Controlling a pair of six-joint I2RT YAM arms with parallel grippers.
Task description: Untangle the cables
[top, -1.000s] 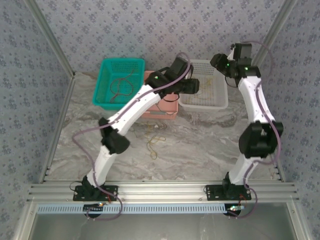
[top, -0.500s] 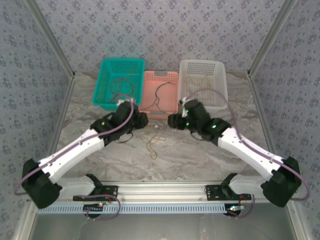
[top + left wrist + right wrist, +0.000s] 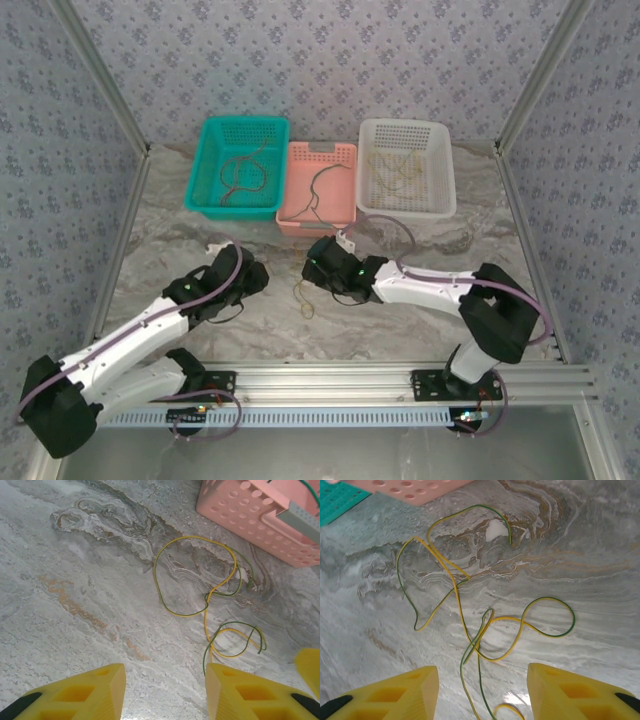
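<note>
Right wrist: yellow-green cables lie loose just ahead of its open, empty jaws; left jaws likewise open.

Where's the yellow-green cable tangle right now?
In the top view, the yellow-green cable tangle lies on the table, centre, just in front of the pink basket, between the left end effector and right end effector.

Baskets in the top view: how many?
3, in a row at the far edge of the table: teal basket on the left, pink basket in the middle, white basket on the right. None looks hidden.
</note>
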